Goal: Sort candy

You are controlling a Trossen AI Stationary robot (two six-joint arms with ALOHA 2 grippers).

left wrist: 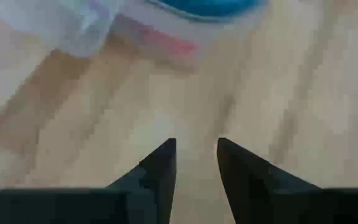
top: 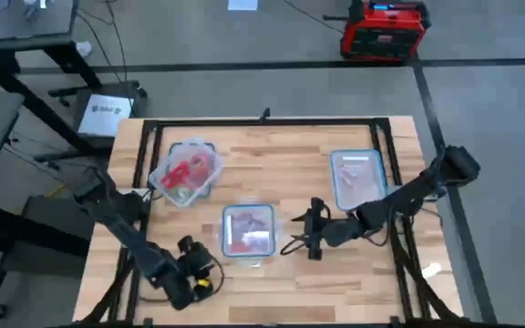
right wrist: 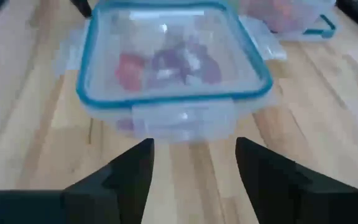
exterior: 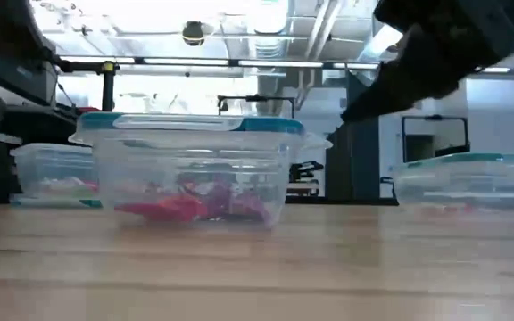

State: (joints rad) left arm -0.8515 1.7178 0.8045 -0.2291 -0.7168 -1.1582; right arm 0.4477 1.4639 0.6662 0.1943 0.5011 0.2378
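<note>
High view: small shiny red and purple candy (top: 244, 239) lies inside the middle tub (top: 248, 211), its blue-rimmed lid on, at the front of the wooden table (top: 281, 164). More red pieces fill the tub at back left (top: 188, 170), and a few pale pink ones sit in the tub at right (top: 357, 178). My right pincer (top: 293, 243) hovers just beside the middle tub, fingers spread, holding nothing. My left pincer (top: 192, 248) hangs near that tub's other side, fingers parted and empty.
</note>
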